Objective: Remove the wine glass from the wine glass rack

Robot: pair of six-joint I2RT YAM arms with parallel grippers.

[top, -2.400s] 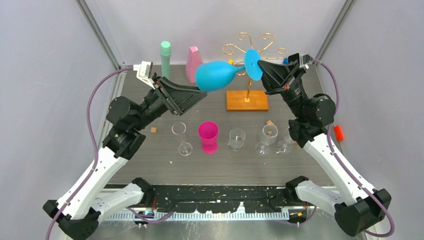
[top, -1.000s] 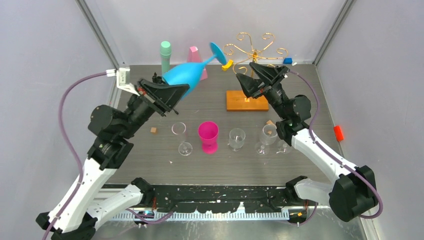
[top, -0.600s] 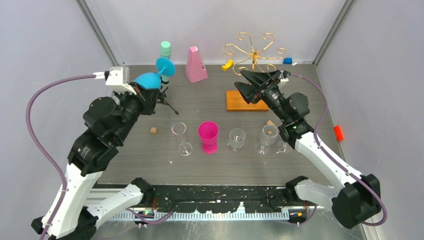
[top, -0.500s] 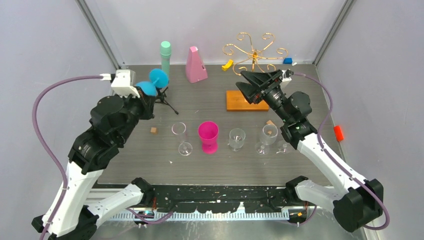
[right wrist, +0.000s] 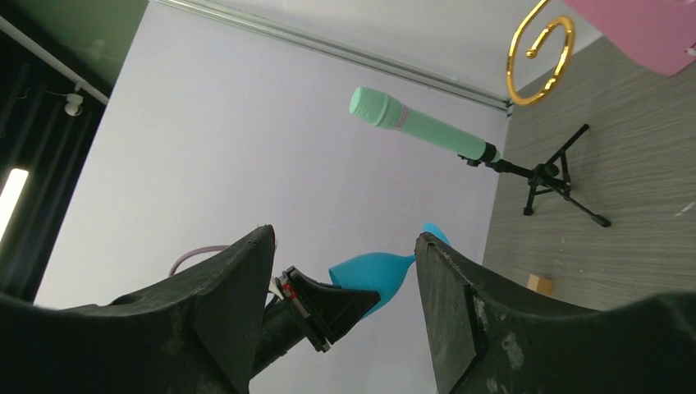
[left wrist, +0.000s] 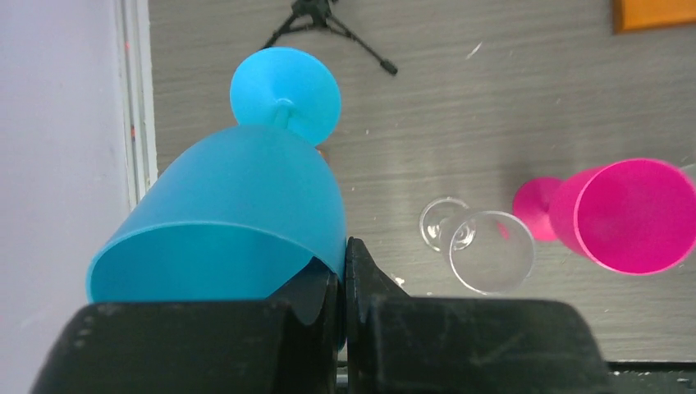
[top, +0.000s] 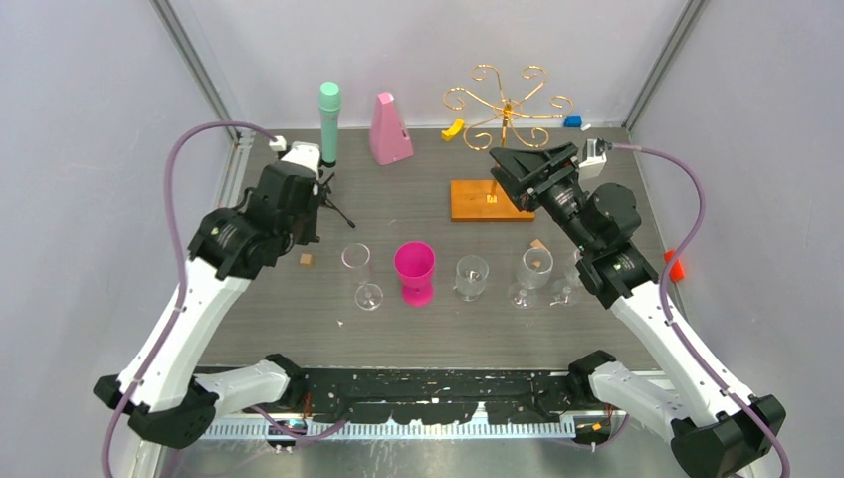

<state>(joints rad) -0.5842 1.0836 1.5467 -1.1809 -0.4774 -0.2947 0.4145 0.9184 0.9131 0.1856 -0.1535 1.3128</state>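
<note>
Grey bench [top: 478, 319]: removal done; blue plastic wine glass [left wrist: 246, 189] off far gold wire rack [top: 506, 105], rim pinched by left tool [left wrist: 345, 279]; right tool [right wrist: 345, 246] spread.

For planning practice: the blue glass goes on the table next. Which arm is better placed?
Left: the left gripper grips the blue glass at its rim, over the table; the right gripper is open, empty.
</note>
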